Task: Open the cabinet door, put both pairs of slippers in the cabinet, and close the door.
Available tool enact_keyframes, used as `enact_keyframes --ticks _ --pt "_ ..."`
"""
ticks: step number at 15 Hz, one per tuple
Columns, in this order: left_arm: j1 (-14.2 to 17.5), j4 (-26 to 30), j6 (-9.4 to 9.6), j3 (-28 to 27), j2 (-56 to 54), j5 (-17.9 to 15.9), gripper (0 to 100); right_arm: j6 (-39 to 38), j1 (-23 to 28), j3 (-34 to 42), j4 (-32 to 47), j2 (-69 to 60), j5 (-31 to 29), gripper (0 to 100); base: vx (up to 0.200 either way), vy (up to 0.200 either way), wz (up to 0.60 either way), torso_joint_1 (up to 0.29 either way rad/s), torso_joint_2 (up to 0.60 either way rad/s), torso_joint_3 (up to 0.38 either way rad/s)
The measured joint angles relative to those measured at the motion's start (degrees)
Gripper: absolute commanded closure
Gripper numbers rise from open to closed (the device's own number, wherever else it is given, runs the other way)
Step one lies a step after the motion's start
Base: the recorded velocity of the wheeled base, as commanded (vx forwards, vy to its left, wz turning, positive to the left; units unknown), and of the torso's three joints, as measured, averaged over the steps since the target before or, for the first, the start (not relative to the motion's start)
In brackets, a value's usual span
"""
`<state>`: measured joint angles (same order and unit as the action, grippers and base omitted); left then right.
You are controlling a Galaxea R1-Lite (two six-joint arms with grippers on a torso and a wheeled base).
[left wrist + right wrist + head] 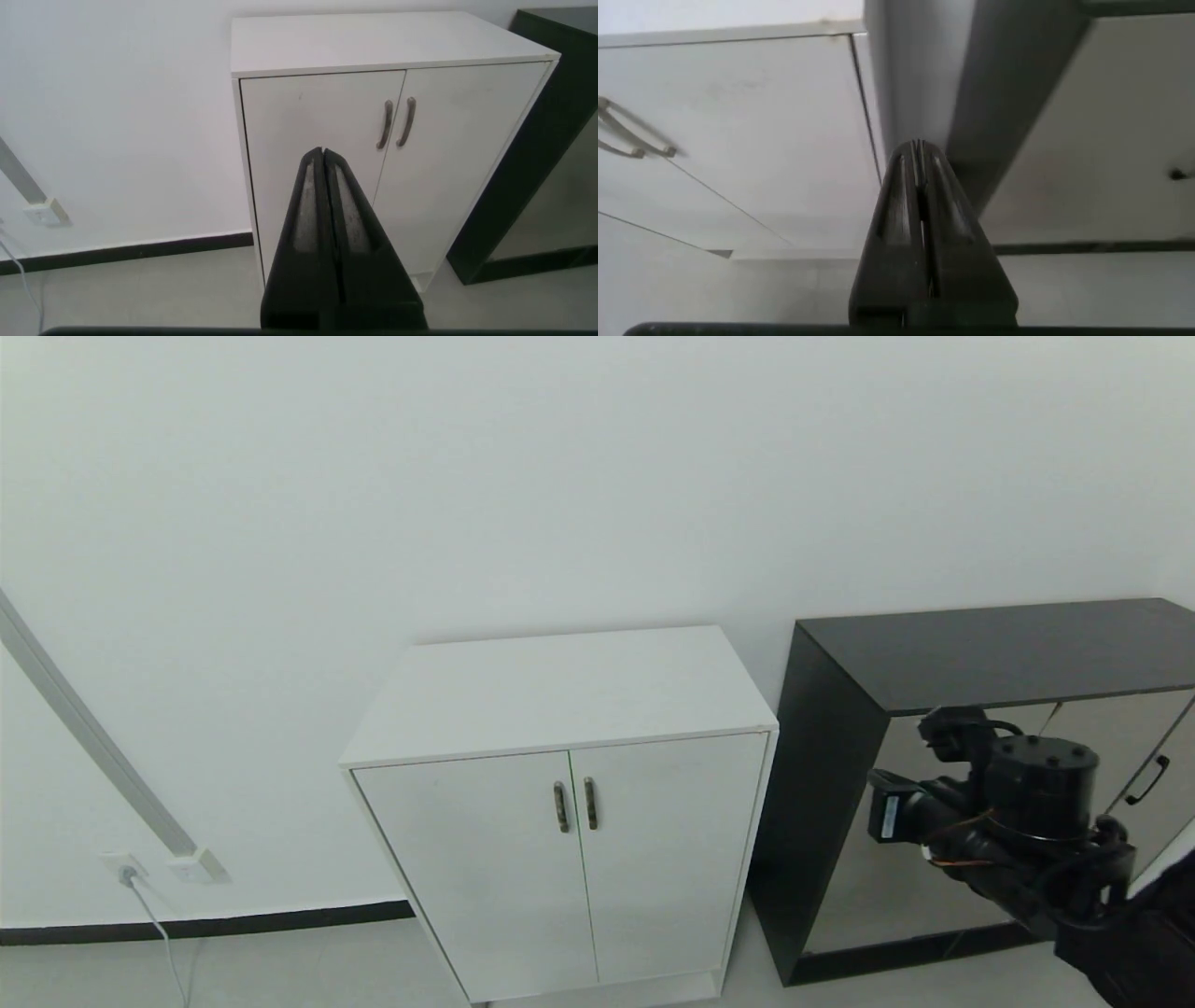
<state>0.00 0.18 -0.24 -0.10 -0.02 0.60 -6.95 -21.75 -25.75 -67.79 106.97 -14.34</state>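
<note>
Grippers first: I am seeing my left gripper (323, 152) holding its jaws pressed together on nothing, and my right gripper (920, 146) doing likewise. Beyond them the white cabinet (560, 695) is standing against the wall (560, 476), both doors (485, 868) closed, handles (561, 805) meeting at the middle, a black cabinet (980, 649) sitting just beside it rightward.

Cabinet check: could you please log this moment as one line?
doors: shut | left claw: shut, empty, facing doors | right claw: shut, empty, near black cabinet
</note>
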Motion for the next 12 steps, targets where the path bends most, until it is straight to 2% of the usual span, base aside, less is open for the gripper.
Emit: enact_keyframes --ticks 7,9,12 --pt "0.0 0.0 0.02 0.0 0.0 0.0 100 0.5 7.4 16.2 1.5 -18.6 -0.7 100 0.000 0.000 0.00 0.000 0.00 0.000" --pt "0.0 0.0 0.02 0.0 0.0 0.0 100 0.6 9.2 18.4 4.5 -23.7 -0.7 100 0.000 0.000 0.00 0.000 0.00 0.000" --pt "0.0 0.0 0.00 0.0 0.0 0.0 100 0.9 10.3 19.7 14.0 -32.7 -0.7 100 0.000 0.000 0.00 0.000 0.00 0.000"
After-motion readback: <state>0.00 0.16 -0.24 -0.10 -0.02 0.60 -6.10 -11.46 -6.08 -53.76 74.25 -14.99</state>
